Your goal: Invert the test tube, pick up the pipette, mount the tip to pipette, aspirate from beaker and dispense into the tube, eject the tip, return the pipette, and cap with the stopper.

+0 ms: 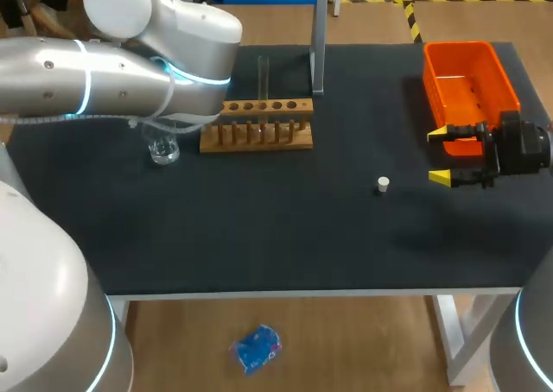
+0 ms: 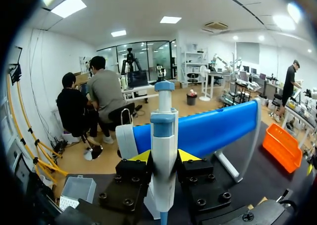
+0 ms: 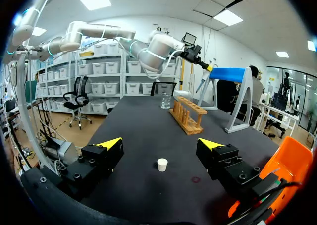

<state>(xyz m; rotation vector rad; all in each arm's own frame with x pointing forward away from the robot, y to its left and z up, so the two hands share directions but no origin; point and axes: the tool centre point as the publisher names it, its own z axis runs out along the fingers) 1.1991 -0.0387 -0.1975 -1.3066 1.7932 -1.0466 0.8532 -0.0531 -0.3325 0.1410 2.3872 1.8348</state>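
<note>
The white-and-blue pipette (image 2: pixel 163 136) is standing upright, clamped in the left gripper (image 2: pixel 164 156). The clear tube (image 1: pixel 263 79) is standing upright in the wooden rack (image 1: pixel 259 135). The glass beaker (image 1: pixel 162 150) is sitting just beside the rack's left end. The small white stopper (image 1: pixel 383 184) is lying on the table (image 1: pixel 285 237), well apart from the rack.

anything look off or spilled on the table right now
Nothing stands out. The test tube stands upright in the wooden rack, the beaker sits upright beside it with no spill visible, the stopper rests alone on the table, and the left end effector grips the pipette.
</note>
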